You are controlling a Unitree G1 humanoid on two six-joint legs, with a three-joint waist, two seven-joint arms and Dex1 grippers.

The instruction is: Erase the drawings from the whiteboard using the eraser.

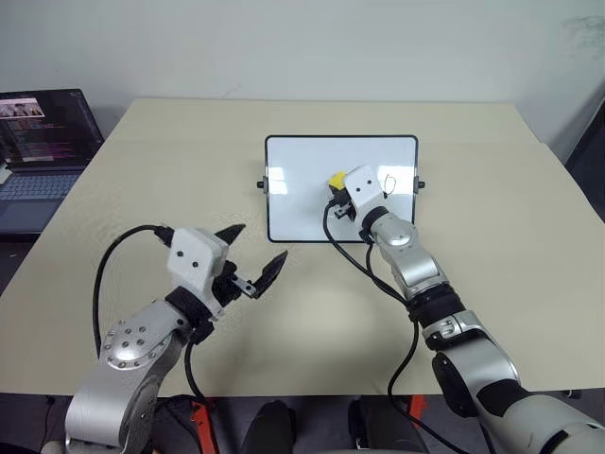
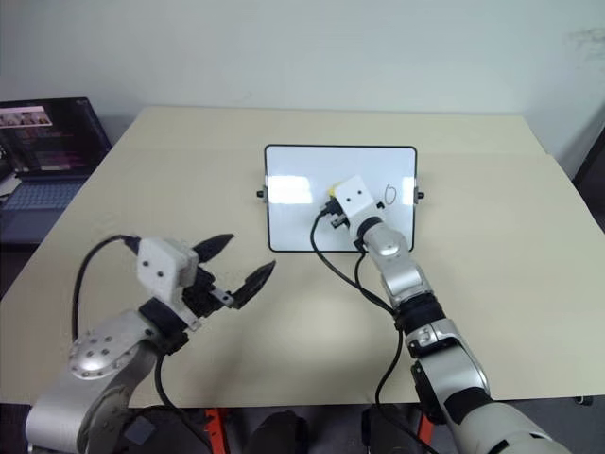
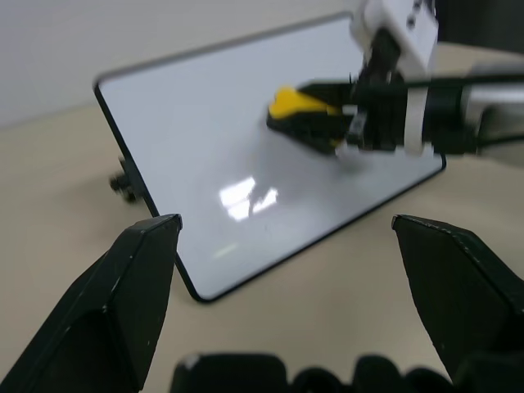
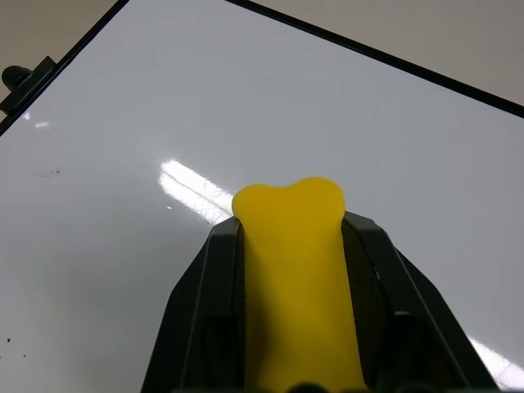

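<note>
The room is bright and the light is soft and even. The lamps above make white shiny spots on the whiteboard [image 1: 312, 203]. The table [image 1: 142, 189] has only pale, faint shadows. In the left wrist view the right gripper [image 3: 344, 131] and the near black fingers [image 3: 123, 295] look blurry. The laptop [image 1: 43, 142] screen glows.

Worktop [image 1: 189, 170]: we note pale beige flat surface, rectangular, far edge against light wall. Whiteboard [image 1: 302, 189] sits on it, centre, toward far side: glossy white face, thin black frame, small black knob at each side edge. We see one marker loop near its right edge; rest of face reads bare. Dark laptop [image 1: 43, 156] stands beside worktop's left edge, screen lit.
</note>
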